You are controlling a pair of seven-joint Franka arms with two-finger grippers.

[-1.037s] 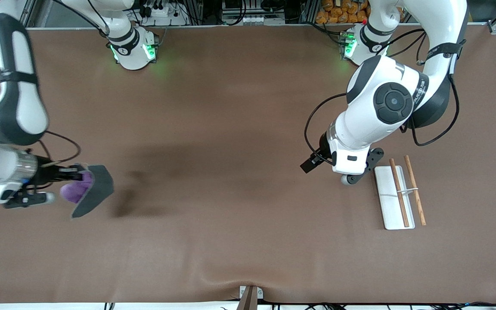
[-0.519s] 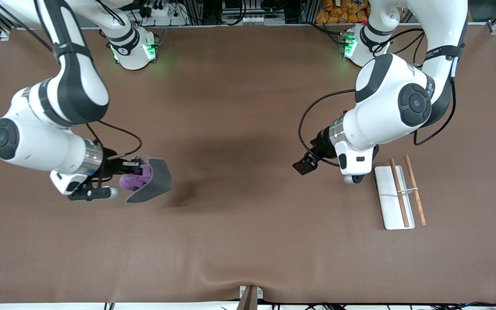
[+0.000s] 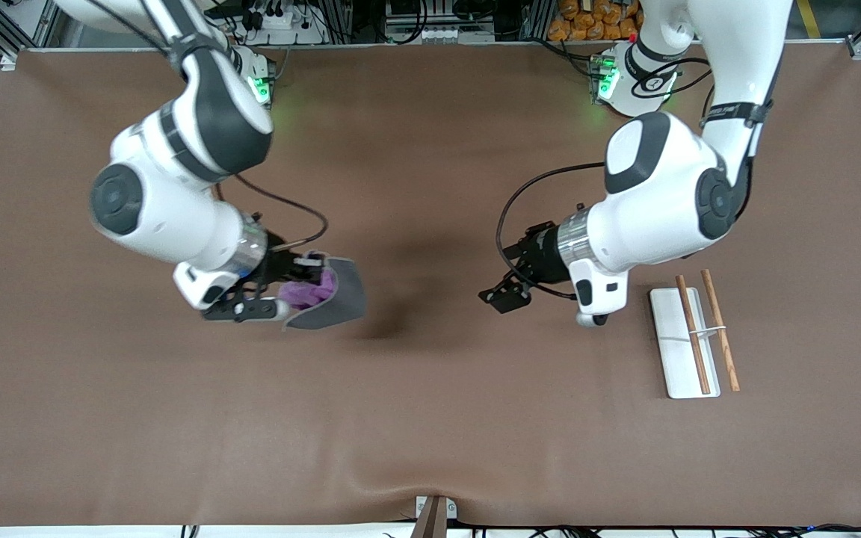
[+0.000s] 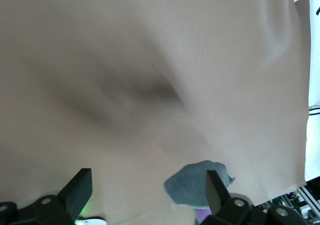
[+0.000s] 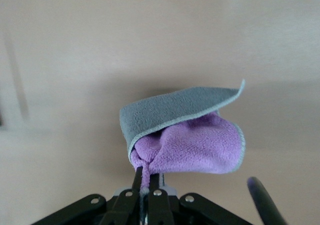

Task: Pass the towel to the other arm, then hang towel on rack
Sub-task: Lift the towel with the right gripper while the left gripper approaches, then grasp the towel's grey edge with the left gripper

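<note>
Right gripper [image 3: 309, 273] was clamped on the towel [image 3: 329, 297], held in the air over the surface [image 3: 430, 418] toward the right arm's end. Left gripper [image 3: 501, 293] hung with jaws wide apart, holding nothing, near the rack [image 3: 681, 351].

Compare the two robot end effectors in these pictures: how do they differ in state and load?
The right end effector is shut on the small purple-and-grey cloth towel, while the left end effector is open and empty. The right one hangs over the table's middle toward the right arm's end; the left one hangs closer to the white wooden-rod rack. Both are dark two-finger end effectors held above the brown table.
</note>
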